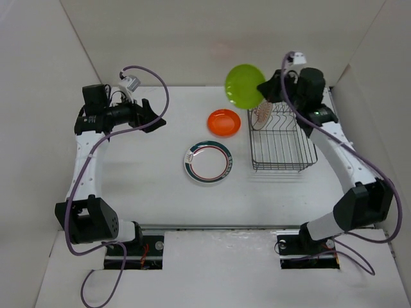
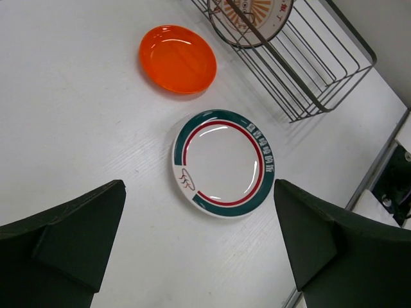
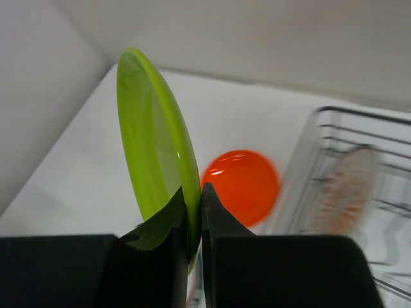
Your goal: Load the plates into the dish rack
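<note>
Your left gripper (image 1: 151, 116) sits upper left, jaws spread wide. At centre the ringed plate (image 1: 207, 162) lies flat on the table (image 1: 141, 179), and the orange plate (image 1: 223, 122) lies just up and right of it. Your right gripper (image 3: 194, 199) pinches the green plate (image 1: 244, 86) by its rim, raised at the upper-left corner of the rack (image 1: 282, 168). The sunburst plate (image 1: 262, 114) stands on edge inside the rack at that end.
</note>
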{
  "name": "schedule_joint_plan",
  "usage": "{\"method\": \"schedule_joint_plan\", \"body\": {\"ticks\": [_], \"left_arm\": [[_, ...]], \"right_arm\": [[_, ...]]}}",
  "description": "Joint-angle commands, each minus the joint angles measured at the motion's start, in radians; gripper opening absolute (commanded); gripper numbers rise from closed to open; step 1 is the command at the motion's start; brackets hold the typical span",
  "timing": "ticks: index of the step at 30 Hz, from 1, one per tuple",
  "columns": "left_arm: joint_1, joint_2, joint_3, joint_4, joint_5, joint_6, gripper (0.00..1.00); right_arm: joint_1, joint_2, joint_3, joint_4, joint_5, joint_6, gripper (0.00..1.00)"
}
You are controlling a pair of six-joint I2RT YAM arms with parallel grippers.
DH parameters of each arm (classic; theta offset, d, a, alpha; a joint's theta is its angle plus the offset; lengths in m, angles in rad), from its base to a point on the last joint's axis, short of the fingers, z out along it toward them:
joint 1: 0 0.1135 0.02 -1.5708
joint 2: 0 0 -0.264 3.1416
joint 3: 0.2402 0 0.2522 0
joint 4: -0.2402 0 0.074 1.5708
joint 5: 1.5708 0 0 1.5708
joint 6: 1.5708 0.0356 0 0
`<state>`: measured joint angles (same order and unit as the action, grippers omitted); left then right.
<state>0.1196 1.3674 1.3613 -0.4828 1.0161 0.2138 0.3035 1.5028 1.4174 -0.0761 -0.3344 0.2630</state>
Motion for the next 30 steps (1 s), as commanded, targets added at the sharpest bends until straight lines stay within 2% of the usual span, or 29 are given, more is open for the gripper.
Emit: {"method": "schedule_joint_plan", "body": {"ticks": [1,2,6,10,12,20,30], "left_arm": [[-0.001,-0.042,-0.008,0.052,-0.044,-0.022,1.00],[-0.001,-0.042,-0.008,0.052,-0.044,-0.010,1.00],[-0.001,-0.042,-0.008,0.030,-0.044,0.012,1.00],[-0.001,-0.042,-0.008,0.021,-0.053,0.021,1.00],[-0.001,-0.042,-0.008,0.021,-0.053,0.021,1.00],[-0.001,-0.042,-0.027,0.012,-0.053,0.032,1.00],[-0.001,-0.033,-0.027,0.003,-0.044,0.041,1.00]], "right_arm": [[-0.116,-0.084,0.051,-0.070,0.138,-0.085,0.00],[-0.188,-0.095,0.042,-0.070,0.138,-0.085,0.00],[-0.318,-0.118,0.002,-0.041,0.162,-0.097,0.00],[-0.369,-0.090,0.002,-0.040,0.254,-0.154,0.00],[-0.379,-0.044,0.011,-0.031,0.311,-0.200,0.00],[-0.408,0.010,-0.060,0.078,0.443,-0.209,0.00],[-0.417,0.070,-0.078,0.105,0.509,-0.209,0.00]]}}
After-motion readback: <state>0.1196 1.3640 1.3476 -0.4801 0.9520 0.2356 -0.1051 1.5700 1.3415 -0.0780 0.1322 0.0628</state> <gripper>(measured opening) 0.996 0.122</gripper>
